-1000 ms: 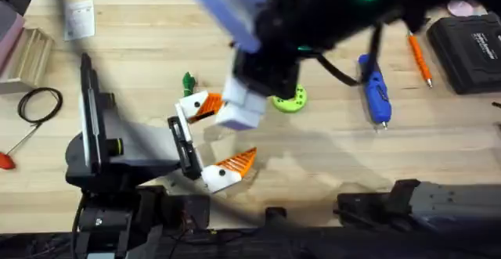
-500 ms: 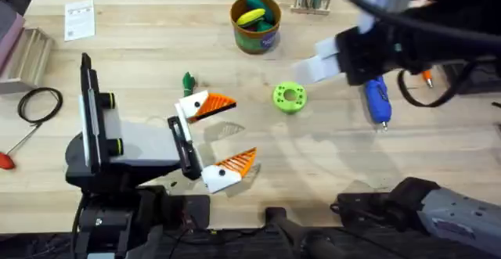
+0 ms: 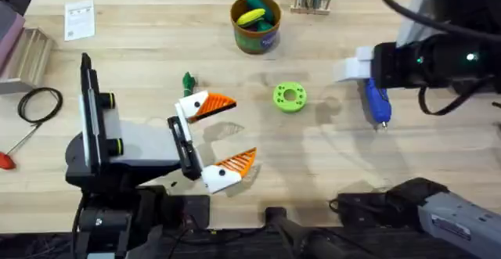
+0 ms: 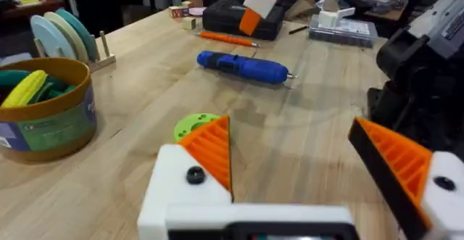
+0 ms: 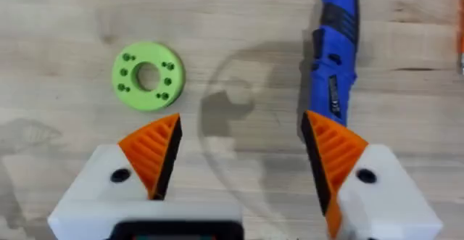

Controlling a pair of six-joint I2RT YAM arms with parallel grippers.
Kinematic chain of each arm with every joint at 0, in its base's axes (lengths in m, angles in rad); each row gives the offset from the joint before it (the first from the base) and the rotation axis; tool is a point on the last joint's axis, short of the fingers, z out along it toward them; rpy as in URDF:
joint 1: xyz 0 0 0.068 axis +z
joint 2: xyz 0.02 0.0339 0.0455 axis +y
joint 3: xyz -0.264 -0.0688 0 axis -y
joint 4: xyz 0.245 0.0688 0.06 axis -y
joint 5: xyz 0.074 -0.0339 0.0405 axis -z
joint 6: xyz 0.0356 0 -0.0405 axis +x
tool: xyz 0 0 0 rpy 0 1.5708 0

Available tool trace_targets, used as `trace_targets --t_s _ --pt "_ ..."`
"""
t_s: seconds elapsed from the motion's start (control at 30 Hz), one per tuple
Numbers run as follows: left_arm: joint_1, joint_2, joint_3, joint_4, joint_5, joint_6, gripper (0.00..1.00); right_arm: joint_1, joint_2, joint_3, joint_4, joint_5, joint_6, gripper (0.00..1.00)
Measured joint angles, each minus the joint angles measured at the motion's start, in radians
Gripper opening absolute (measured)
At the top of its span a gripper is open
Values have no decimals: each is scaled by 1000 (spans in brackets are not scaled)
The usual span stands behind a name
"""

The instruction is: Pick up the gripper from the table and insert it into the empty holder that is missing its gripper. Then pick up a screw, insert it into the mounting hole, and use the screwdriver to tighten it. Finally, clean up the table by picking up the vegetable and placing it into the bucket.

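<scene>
My left gripper (image 3: 243, 130) rests open at the table's middle left, an orange ribbed finger on each white holder (image 4: 190, 185). High over the blue screwdriver (image 3: 378, 98) hangs my right gripper (image 3: 354, 66), also open, both its holders bearing orange fingers (image 5: 154, 149). In the right wrist view the screwdriver (image 5: 333, 59) lies below the gripper (image 5: 241, 120), apart from it. The dark green vegetable (image 3: 188, 80) lies just beyond my left gripper. At the back stands the bucket (image 3: 255, 23) with toy pieces inside. A loose gripper and a screw are out of view.
A bright-green disc with holes (image 3: 290, 97) lies between the arms. An orange pen-like tool (image 4: 228, 38) and a black case (image 4: 239, 15) sit behind the screwdriver. A cable loop (image 3: 39, 102), a wooden rack (image 3: 27, 55) and a card (image 3: 80, 20) occupy the left.
My right arm has swung from over the left gripper at the middle to the right, and now hangs above the screwdriver. The left arm has not moved.
</scene>
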Motion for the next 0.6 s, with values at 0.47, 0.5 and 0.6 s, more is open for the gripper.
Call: trace_targets --t_s 0.47,0.5,0.6 --pt "0 0 0 0 0 4 12 -246 0 -61 29 0 -1 975" --pt "0 0 0 0 0 4 11 -265 0 -71 49 0 -8 987" --pt "0 0 0 0 0 4 10 -313 6 -85 113 -20 -68 991"
